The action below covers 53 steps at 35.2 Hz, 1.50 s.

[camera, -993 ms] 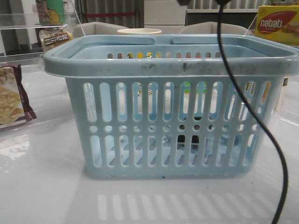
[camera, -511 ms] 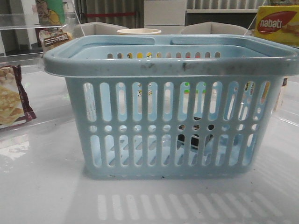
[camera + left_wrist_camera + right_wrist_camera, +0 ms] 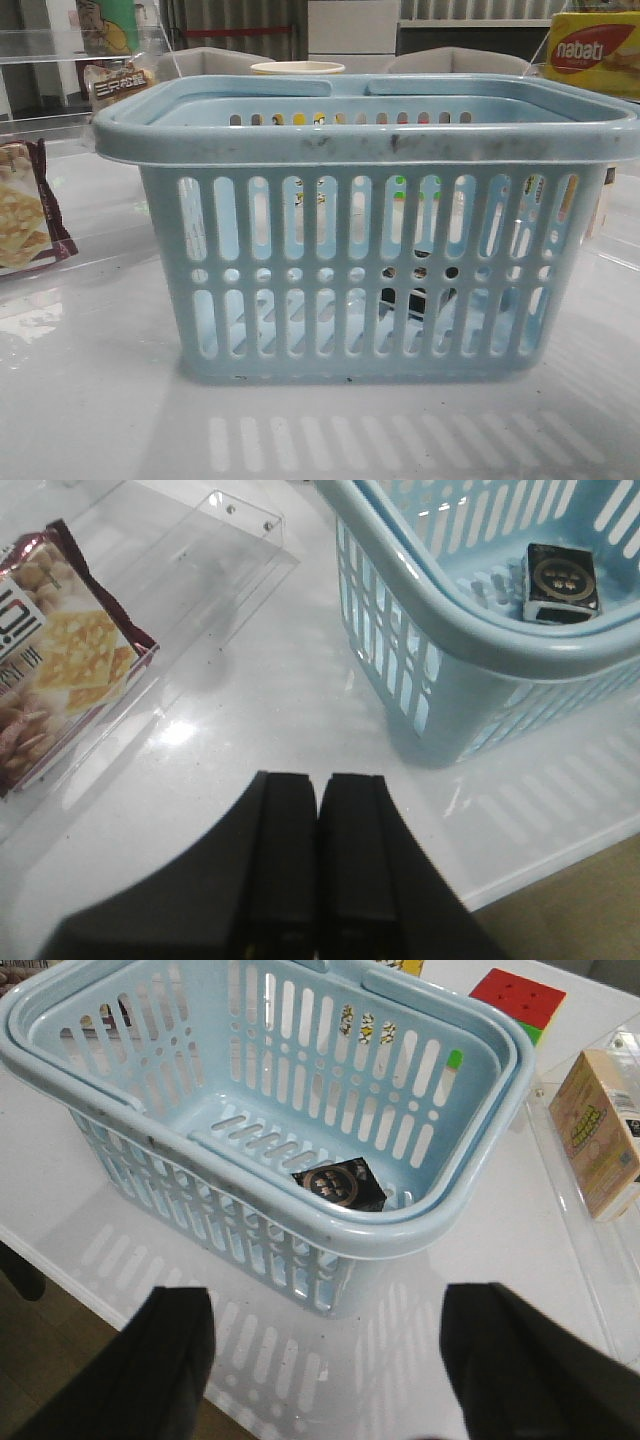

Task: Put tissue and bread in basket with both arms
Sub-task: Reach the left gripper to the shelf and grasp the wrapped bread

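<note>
The light-blue basket (image 3: pixel 370 140) stands mid-table, and also shows in the left wrist view (image 3: pixel 450 620) and the right wrist view (image 3: pixel 400 1225). The small dark tissue pack (image 3: pixel 340 1185) lies on the basket floor near a corner. It also shows in the left wrist view (image 3: pixel 560 580) and through the slots in the front view (image 3: pixel 415 300). A packet with a dark label band (image 3: pixel 118 82), seemingly the bread, stands at the back left behind the rim. My left gripper (image 3: pixel 320 777) is shut and empty over the table beside the basket. My right gripper (image 3: pixel 330 1295) is open and empty near the basket's corner.
A maroon-edged cracker packet (image 3: pixel 60 670) lies on a clear acrylic tray (image 3: pixel 200 560) left of the basket. A yellow Nabati box (image 3: pixel 595 50) is at the back right. A colour cube (image 3: pixel 520 1000) and a beige carton (image 3: pixel 605 1130) sit right of the basket.
The black cable that hung in front of the basket one second ago has left the front view. The basket has not moved, but the tissue pack has shifted slightly.
</note>
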Tool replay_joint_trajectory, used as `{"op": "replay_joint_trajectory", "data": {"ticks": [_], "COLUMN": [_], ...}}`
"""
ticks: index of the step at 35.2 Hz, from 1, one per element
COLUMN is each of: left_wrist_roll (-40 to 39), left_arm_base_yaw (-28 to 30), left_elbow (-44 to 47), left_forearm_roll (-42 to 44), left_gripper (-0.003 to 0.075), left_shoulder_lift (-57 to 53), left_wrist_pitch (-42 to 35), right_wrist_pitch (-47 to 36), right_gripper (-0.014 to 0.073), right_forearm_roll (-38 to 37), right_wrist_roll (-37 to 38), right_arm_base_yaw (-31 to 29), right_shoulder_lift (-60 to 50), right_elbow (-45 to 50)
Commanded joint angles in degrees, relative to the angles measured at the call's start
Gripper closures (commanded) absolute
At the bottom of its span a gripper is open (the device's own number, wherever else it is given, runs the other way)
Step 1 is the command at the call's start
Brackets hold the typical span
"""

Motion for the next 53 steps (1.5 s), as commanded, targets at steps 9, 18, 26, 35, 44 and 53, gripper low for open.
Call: {"op": "replay_joint_trajectory", "data": {"ticks": [9,18,26,35,44,53], "left_wrist_roll": [-0.11,-0.11,-0.11,-0.11,-0.11,-0.11], "left_arm_base_yaw": [-0.32,2.08,5.44,7.91,11.18,11.69], "left_elbow": [-1.68,-9.98,-19.88,-32.04,-42.85,-50.82], "left_forearm_roll": [-0.5,2.17,3.49,5.71,6.2,6.09], "left_gripper": [0.0612,0.0048,0.0047,0.0047,0.0048,0.0048], "left_shoulder_lift": [0.85,14.22,27.46,41.05,52.34,62.02], "left_wrist_pitch": [-10.0,-11.12,-12.85,-15.61,-16.84,-21.73], "right_wrist_pitch": [-4.18,-4.18,-4.18,-4.18,-4.18,-4.18], "right_gripper": [0.0025,0.0025,0.0025,0.0025,0.0025,0.0025], "right_forearm_roll": [-0.4,-0.4,-0.4,-0.4,-0.4,-0.4], "right_wrist_roll": [-0.61,-0.61,-0.61,-0.61,-0.61,-0.61], "right_arm_base_yaw": [-0.07,-0.07,-0.07,-0.07,-0.07,-0.07], "right_shoulder_lift": [0.16,0.16,0.16,0.16,0.16,0.16], "right_elbow": [-1.42,-1.42,-1.42,-1.42,-1.42,-1.42]}}
